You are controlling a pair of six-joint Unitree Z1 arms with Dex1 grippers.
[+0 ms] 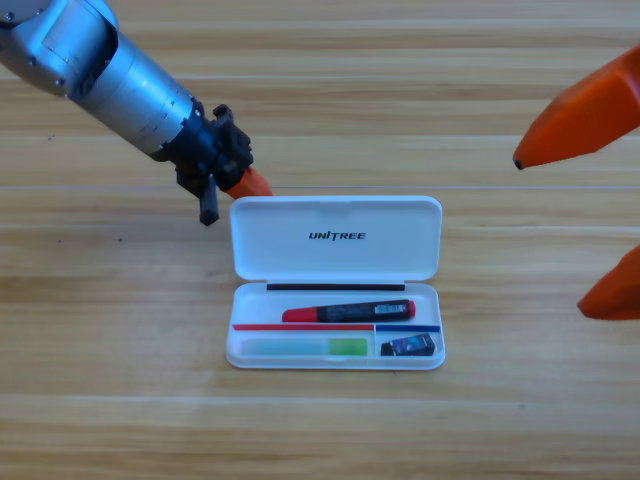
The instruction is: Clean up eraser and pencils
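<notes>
The white case (pixel 336 282) lies open in the middle of the table, its lid (pixel 336 238) folded back. Inside, the red-and-black marker (pixel 348 312) rests in the upper tray. Below it, the pale pencil with the green end (pixel 306 346) fills the lower left slot, and the dark eraser (pixel 411 346) sits in the lower right slot. My left gripper (pixel 247 184) hangs at the lid's upper left corner, only one orange jaw showing. My right gripper (pixel 590 200) waits at the right edge, open, holding nothing.
The grey left arm (pixel 100 70) slants in from the top left corner. The wooden table (pixel 120 400) surrounds the case on all sides.
</notes>
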